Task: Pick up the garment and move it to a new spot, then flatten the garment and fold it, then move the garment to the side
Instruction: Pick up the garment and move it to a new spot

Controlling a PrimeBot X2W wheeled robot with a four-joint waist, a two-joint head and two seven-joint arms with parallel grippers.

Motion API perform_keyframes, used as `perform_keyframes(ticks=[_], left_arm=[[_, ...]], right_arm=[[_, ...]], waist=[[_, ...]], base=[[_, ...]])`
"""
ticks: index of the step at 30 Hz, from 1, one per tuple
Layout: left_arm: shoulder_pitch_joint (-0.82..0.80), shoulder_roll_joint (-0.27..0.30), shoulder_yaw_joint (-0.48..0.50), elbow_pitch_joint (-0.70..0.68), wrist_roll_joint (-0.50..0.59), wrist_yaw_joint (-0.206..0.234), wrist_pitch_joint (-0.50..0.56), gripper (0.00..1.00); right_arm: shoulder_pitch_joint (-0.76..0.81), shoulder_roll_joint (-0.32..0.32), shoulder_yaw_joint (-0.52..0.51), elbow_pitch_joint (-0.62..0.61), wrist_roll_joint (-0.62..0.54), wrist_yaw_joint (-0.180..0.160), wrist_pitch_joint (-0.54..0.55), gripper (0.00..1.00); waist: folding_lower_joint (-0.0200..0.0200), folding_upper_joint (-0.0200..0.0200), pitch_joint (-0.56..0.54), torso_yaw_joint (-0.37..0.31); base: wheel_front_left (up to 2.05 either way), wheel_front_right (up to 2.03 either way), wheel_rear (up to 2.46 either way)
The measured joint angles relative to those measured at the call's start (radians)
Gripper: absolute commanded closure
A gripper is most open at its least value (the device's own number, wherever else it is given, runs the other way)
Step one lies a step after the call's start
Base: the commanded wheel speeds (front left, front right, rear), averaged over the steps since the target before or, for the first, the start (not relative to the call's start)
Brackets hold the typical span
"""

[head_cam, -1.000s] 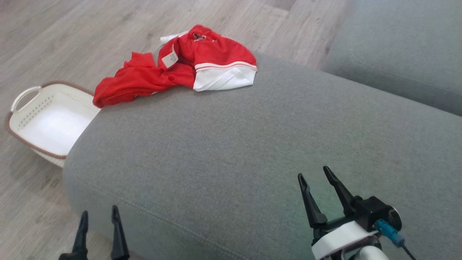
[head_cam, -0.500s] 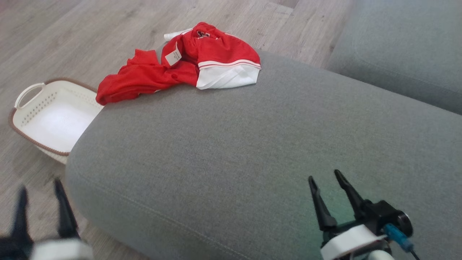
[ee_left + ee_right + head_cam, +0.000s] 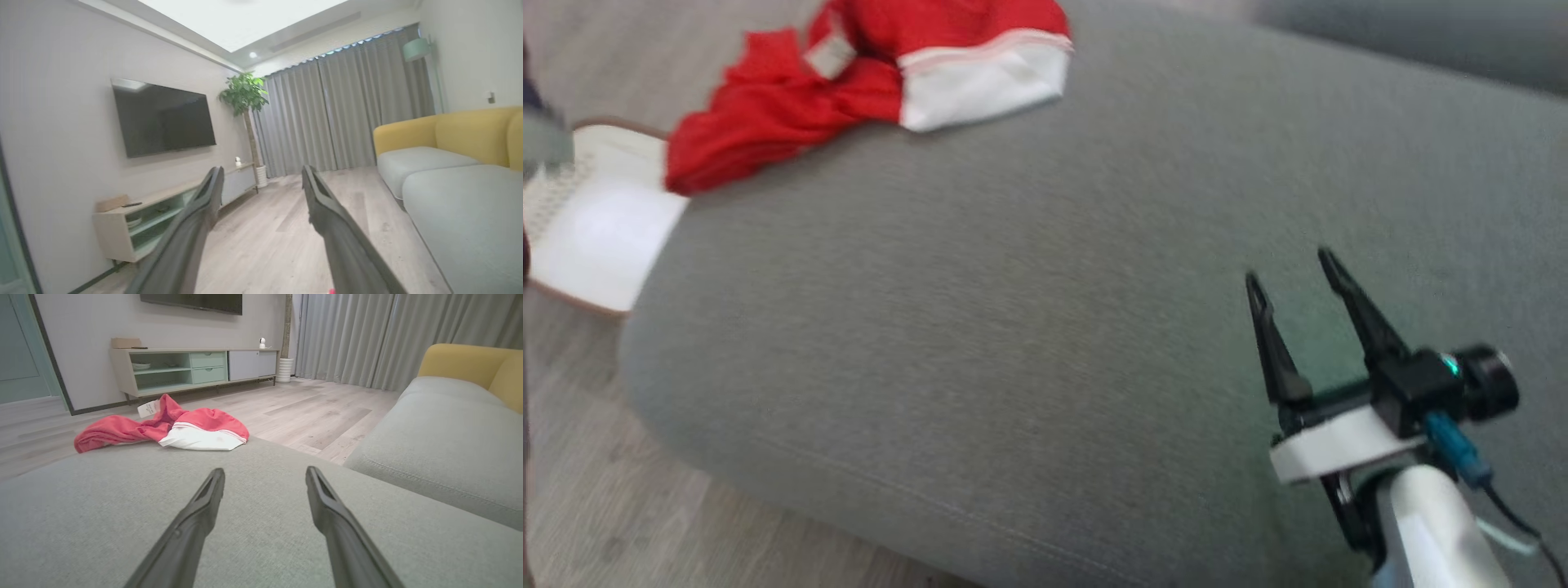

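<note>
In the head view, which was blurred, the red and white garment (image 3: 792, 122) lay crumpled at the upper left of the frame, on the far edge of a grey cushion (image 3: 1013, 286), with a white basket (image 3: 596, 237) on the floor at the left edge just beside that cushion. The right gripper (image 3: 1289, 265) stood at the lower right above the cushion, its two dark fingers spread apart and nothing between them, well apart from the garment. In the left wrist view, the left gripper (image 3: 262, 169) rose from the bottom edge with its fingers parted and empty, pointing across a wooden floor (image 3: 265, 228) toward grey curtains (image 3: 339, 114), with a wall television (image 3: 163, 118) at the left, a plant (image 3: 243, 92) beside it and a low cabinet (image 3: 135, 224) beneath. In the right wrist view, the right gripper's released fingers framed bare cushion at the bottom centre, and the garment lay at the left of centre on the cushion's far edge, its white panel toward the right and a label sticking up.
</note>
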Motion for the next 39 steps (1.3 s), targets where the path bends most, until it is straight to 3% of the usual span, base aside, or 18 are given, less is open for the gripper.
perform_keyframes(ticks=[6,15,21,28,34,35,36,38,39], left_arm=[[-0.233,-0.008,-0.075,0.294,-0.027,-0.066,0.101,0.00],[-0.360,-0.002,-0.084,0.639,-0.038,-0.073,0.140,0.00],[-0.452,0.012,-0.071,0.780,-0.036,-0.061,0.113,0.00],[-0.489,0.060,-0.054,0.905,-0.014,0.046,0.114,0.00],[-0.509,0.065,-0.040,0.955,-0.022,0.032,0.092,0.00],[-0.514,0.065,-0.040,0.958,-0.022,0.031,0.086,0.09],[-0.519,0.063,-0.041,0.962,-0.023,0.031,0.078,0.35],[-0.528,0.062,-0.044,0.973,-0.025,0.031,0.058,1.00],[-0.531,0.060,-0.046,0.976,-0.025,0.029,0.043,1.00]], right_arm=[[-0.035,-0.002,0.024,-0.079,-0.042,0.000,0.048,0.00],[-0.056,-0.003,0.012,-0.219,-0.095,0.000,0.079,0.00],[-0.055,-0.003,-0.002,-0.298,-0.107,0.000,0.090,0.00],[-0.054,-0.003,-0.012,-0.318,-0.108,0.000,0.093,0.00],[-0.054,-0.003,-0.012,-0.323,-0.108,0.000,0.091,0.00],[-0.054,-0.003,-0.012,-0.323,-0.108,0.000,0.091,0.00],[-0.055,-0.003,-0.012,-0.322,-0.108,0.000,0.091,0.00],[-0.058,-0.003,-0.011,-0.320,-0.108,0.000,0.090,0.00],[-0.062,-0.003,-0.011,-0.314,-0.108,0.000,0.085,0.00]], waist=[[0.0000,0.0000,0.100,-0.093],[0.0000,0.0000,0.269,-0.215],[0.0000,-0.0001,0.397,-0.285],[-0.0002,-0.0001,0.479,-0.332],[-0.0002,0.0000,0.507,-0.344],[-0.0002,0.0000,0.507,-0.344],[-0.0003,0.0000,0.507,-0.344],[-0.0003,0.0000,0.506,-0.343],[-0.0002,0.0000,0.504,-0.344]], base=[[0.00,0.00,0.00],[0.00,0.00,0.00],[0.00,0.00,0.00],[0.00,0.00,0.00],[0.00,0.00,0.00],[0.00,0.00,0.00],[0.00,0.00,0.00],[0.00,0.00,0.00],[0.00,0.00,0.00]])
